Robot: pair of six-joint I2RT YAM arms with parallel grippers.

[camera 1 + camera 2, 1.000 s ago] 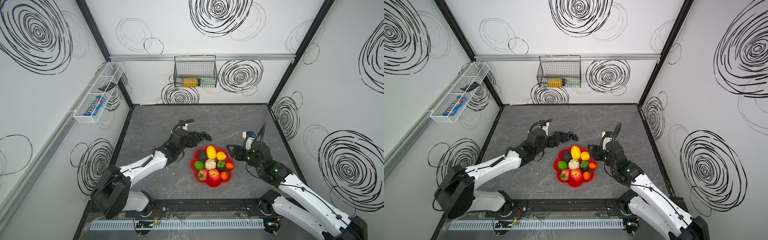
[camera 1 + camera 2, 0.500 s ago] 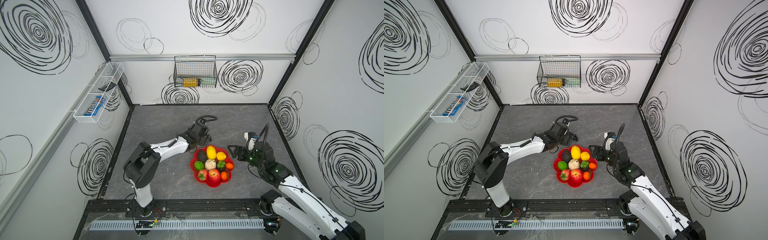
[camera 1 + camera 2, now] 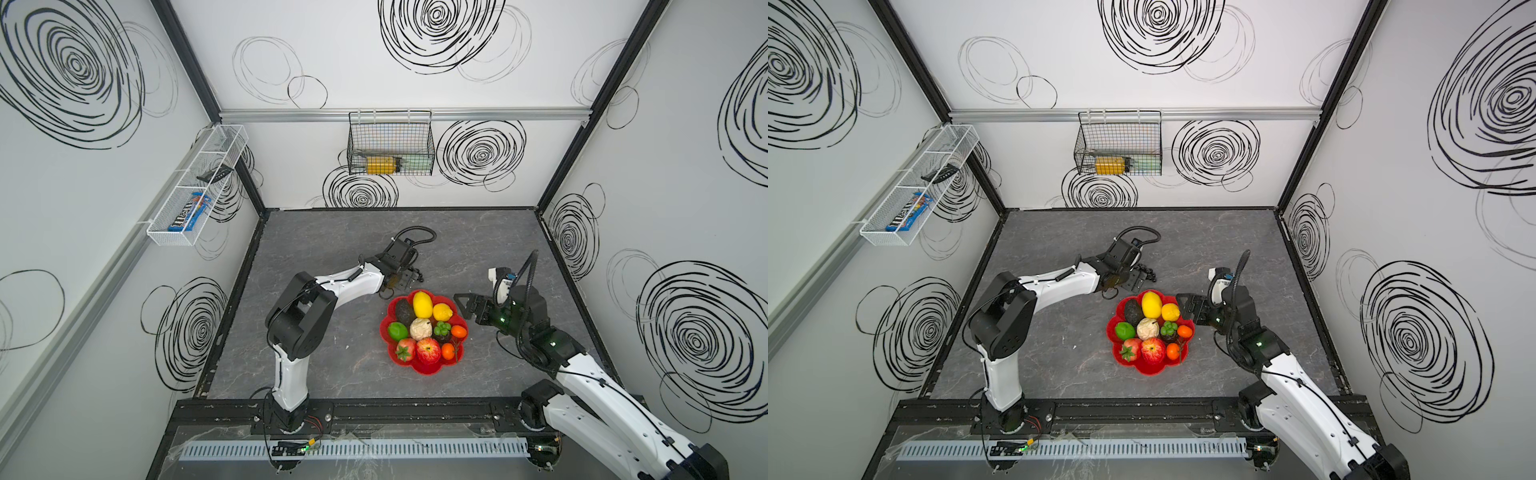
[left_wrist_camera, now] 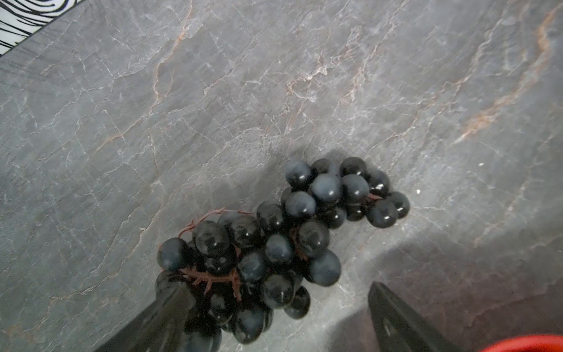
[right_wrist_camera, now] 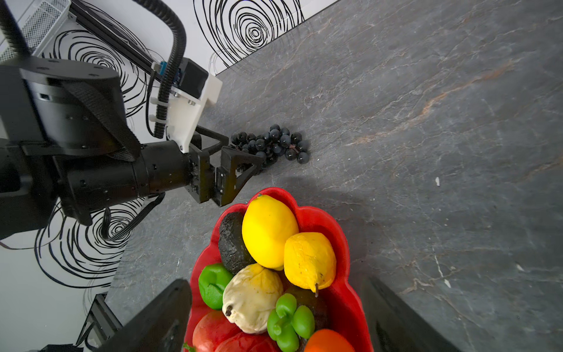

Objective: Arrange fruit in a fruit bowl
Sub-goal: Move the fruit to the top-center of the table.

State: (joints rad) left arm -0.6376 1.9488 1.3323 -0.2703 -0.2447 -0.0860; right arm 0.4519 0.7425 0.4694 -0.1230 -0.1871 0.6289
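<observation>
The fruit bowl (image 3: 428, 370) (image 3: 1152, 370) is a red flower-shaped dish at mid table. In it lie two yellow lemons (image 3: 422, 304), a dark avocado (image 3: 404, 311), a green lime (image 3: 397, 331), a beige piece (image 3: 419, 328), an apple (image 3: 428, 350), a strawberry (image 3: 405, 349) and tangerines (image 3: 459, 331). A black grape bunch (image 4: 274, 243) (image 5: 271, 143) (image 3: 1148, 272) lies on the table just behind the bowl. My left gripper (image 4: 274, 289) (image 3: 409, 276) is open and straddles the bunch's near end, one finger against the grapes. My right gripper (image 5: 275, 286) (image 3: 461, 303) is open above the bowl's right rim, holding nothing.
A black wire basket (image 3: 390, 143) hangs on the back wall and a white wire shelf (image 3: 195, 187) on the left wall, both well above the table. The grey marbled table (image 3: 324, 357) is walled on three sides, with a black rail along the front.
The left arm has swung right, bringing its gripper from beside the grape bunch to over it. The right gripper has stayed open at the bowl's right side.
</observation>
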